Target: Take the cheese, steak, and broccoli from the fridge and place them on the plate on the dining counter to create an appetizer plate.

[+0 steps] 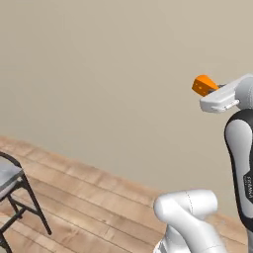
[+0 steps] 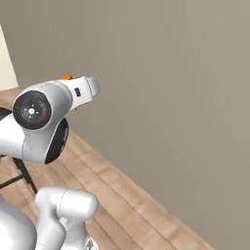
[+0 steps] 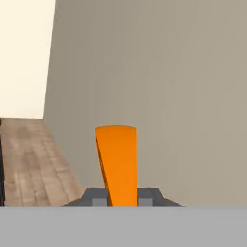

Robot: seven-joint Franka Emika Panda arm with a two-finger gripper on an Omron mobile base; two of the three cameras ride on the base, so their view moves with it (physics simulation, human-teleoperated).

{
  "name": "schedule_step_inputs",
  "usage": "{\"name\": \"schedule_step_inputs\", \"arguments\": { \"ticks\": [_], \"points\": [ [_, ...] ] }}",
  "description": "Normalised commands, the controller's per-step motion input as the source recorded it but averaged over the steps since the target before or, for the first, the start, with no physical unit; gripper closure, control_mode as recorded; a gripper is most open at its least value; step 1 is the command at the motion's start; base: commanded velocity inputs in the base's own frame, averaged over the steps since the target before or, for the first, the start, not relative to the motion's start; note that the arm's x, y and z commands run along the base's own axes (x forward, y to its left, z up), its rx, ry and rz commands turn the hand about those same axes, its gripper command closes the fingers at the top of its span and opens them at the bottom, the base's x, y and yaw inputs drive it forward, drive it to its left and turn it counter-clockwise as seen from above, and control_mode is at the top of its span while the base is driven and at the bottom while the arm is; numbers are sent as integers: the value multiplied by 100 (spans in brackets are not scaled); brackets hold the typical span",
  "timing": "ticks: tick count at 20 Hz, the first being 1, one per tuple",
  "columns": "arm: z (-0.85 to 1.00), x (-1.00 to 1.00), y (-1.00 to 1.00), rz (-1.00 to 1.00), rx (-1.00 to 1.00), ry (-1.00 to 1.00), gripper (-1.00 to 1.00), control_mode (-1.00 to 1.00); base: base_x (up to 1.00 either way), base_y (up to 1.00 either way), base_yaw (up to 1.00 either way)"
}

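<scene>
In the hand view, the gripper (image 3: 120, 198) is sitting at the bottom centre of the frame, its two dark fingers (image 3: 98, 198) pinching narrowly on either side of the cheese (image 3: 117, 164). The orange wedge is standing up between them, its narrow end down in the grip and its broader rounded end reaching toward the middle of the frame. Beyond it, a plain beige wall (image 3: 159, 87) is taking up most of the picture, with a strip of wooden floor (image 3: 34, 159) lying at the lower left and a paler cream wall (image 3: 24, 53) showing at the upper left.

In the left base view, the white arm (image 1: 242, 163) is rising along the right edge, and the gripper (image 1: 210, 91) is at the upper right, carrying the cheese (image 1: 203, 84), which is jutting out to the left of the hand against the beige wall (image 1: 99, 74). A folding chair (image 1: 15, 192) with a grey seat and dark legs is standing at the lower left on the plank floor (image 1: 89, 197).

In the right base view, the arm's wrist (image 2: 53, 105) is filling the left side, and a small sliver of the orange cheese (image 2: 66, 77) is peeking over its top at the upper left.
</scene>
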Motion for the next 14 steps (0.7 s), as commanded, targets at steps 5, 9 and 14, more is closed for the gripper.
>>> {"name": "schedule_step_inputs", "arguments": {
  "ticks": [5,9,14],
  "points": [
    [0,0,0,0,0,0,100,100,83,-44,61],
    [0,0,0,0,0,0,100,100,67,-19,63],
    [0,0,0,0,0,0,100,100,48,2,68]
  ]
}}
